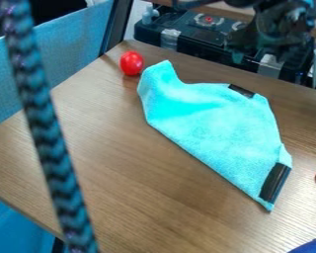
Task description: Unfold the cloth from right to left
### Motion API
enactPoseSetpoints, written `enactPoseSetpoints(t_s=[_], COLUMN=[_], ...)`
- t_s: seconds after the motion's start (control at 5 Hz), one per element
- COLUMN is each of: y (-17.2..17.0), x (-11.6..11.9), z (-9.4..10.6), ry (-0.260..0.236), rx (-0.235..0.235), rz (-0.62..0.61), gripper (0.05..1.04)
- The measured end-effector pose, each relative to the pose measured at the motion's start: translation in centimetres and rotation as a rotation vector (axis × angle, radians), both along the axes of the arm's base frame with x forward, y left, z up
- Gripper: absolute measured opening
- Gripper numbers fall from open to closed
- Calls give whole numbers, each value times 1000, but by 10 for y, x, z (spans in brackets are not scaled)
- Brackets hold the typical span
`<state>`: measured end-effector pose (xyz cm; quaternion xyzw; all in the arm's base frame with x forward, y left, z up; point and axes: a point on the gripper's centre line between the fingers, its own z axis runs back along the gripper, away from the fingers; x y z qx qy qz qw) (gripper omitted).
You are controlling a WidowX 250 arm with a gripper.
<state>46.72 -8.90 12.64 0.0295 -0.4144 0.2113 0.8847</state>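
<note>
Camera view: the black robot arm point(286, 17) is seen bent across the upper right corner, its gripper point(253, 49) pointed downward and framed against a black case point(187, 29) beyond the far edge of the wooden table point(108, 148). Whether the gripper is open or closed cannot be told. It is held apart from the turquoise cloth point(213, 116), which is spread, creased, across the table's middle and right, its upper left corner set just beside a red ball point(132, 63).
</note>
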Motion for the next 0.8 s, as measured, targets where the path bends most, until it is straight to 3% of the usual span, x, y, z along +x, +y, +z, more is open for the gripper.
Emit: enactPoseSetpoints(t_s=[0.2,0.4,0.8], y=[-2,-2,-2], x=[9,17,36], z=[-6,-20,-41], ry=[-51,-65,-50], rx=[-5,19,47], rz=[-4,-9,42], gripper=[999,999,999])
